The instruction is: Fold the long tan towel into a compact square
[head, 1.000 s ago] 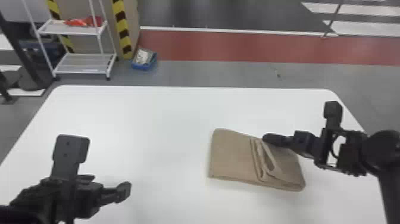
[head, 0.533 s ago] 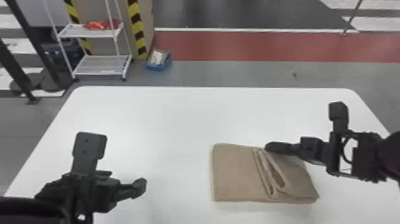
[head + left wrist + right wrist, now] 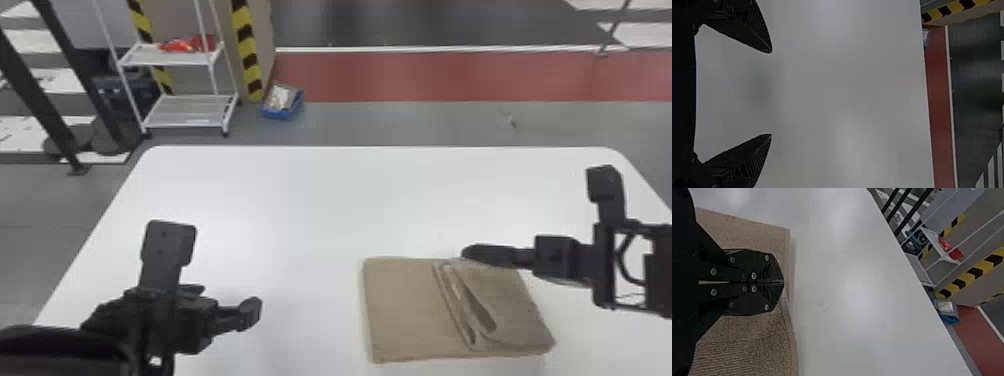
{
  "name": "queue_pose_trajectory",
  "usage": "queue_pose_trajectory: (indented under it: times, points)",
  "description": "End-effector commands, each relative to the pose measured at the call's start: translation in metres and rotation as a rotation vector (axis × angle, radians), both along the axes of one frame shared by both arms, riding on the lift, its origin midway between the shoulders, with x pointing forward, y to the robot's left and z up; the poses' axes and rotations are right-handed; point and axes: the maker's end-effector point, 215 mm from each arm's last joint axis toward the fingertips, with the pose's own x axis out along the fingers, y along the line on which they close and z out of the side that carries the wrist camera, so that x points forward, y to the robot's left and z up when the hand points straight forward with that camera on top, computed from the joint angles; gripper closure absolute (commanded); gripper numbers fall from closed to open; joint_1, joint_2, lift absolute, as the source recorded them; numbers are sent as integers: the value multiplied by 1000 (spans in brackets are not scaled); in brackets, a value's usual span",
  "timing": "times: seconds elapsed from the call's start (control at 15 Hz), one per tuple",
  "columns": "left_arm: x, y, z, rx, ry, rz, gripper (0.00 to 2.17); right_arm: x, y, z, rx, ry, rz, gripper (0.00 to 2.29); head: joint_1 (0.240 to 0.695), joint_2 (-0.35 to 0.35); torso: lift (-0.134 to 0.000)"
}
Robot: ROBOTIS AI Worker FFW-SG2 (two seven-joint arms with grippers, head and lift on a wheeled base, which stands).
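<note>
The tan towel [image 3: 410,310] lies flat and folded on the table, right of centre, with a smaller layered flap over its right part. My right gripper [image 3: 472,252] is at the towel's far edge. In the right wrist view the right gripper [image 3: 783,282] has its fingers together at the border of the towel [image 3: 750,344], shut on the cloth there; the exact pinch is hidden beneath them. My left gripper [image 3: 200,315] is parked over the table, left of the towel. The left wrist view shows the left gripper [image 3: 771,93] open, with nothing between its fingertips.
The white table [image 3: 320,200] has bare surface between the left gripper and the towel, and beyond the towel. Past its far edge stand a white wire rack [image 3: 185,110] and a blue box [image 3: 282,102] on the floor.
The towel has slid toward the robot and somewhat left across the table, turning straighter, along with my right gripper. The head view has shifted. My left gripper stays open.
</note>
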Motion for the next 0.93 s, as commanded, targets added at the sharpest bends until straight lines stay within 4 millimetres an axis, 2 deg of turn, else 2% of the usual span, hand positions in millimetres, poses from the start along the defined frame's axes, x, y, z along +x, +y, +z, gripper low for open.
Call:
queue_pose_trajectory:
  times: [0.0,0.13,0.33,0.53,0.67,0.87]
  points:
    - [2,-1,2,-1,-5,-1,130,-8,-11,36,-28,-82,-1,2098,695,44,-124]
    - [3,-4,3,-5,-8,-6,130,-18,-28,55,-60,-144,-27,2098,695,31,-124]
    - [3,-3,1,-4,-3,-5,130,-48,-48,63,-79,-177,-45,2098,695,5,-124]
    - [4,0,0,-4,-6,-5,130,-98,-70,55,-118,-159,-79,2088,695,-19,-124]
    - [8,-2,-1,-8,-15,-11,130,-123,-79,55,-113,-152,-100,2088,695,-44,-124]
    - [8,-6,-4,-11,-9,-18,130,-135,-83,49,-134,-135,-103,2088,695,-72,-124]
